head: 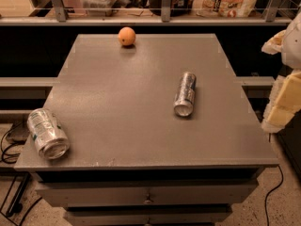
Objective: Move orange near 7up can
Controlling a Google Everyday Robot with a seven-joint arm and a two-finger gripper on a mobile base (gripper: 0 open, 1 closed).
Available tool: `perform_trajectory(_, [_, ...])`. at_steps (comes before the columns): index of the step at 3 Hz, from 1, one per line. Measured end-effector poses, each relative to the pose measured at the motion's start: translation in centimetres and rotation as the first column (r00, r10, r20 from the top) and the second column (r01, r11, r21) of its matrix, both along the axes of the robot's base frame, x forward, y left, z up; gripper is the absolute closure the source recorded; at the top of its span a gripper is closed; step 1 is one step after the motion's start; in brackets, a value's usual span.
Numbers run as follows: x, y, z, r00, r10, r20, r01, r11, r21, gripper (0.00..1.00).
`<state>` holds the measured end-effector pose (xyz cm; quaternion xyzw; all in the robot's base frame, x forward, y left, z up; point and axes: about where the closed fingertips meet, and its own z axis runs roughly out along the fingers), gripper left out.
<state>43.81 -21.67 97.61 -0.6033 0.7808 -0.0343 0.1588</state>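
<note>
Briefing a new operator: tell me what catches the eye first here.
The bright orange stands out first, alone at the far edge of the table. The 7up can lies on its side at the near left corner, a slimmer silver can lies right of centre, and the gripper hangs beyond the right edge.

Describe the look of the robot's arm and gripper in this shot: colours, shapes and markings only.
Only part of it shows, at the right edge of the camera view, beside the grey table. The arm has a white, rounded, bulky casing. Below it, the gripper is pale yellow-cream and made of blocky, slab-like pieces with whitish edges. No cables or markings show on either.
</note>
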Motion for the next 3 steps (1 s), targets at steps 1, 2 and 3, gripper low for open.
perform_trajectory(1, [0.1, 0.0, 0.0, 1.0, 0.001, 0.004, -0.001, 1.0, 0.007, 0.0])
perform_trajectory(2, [0.5, 0.1, 0.0, 0.9999, 0.002, 0.015, -0.002, 1.0, 0.027, 0.0])
perform_trajectory(3, [3.2, 1.9, -0.6, 0.9985, 0.011, 0.054, -0.019, 0.989, 0.144, 0.0])
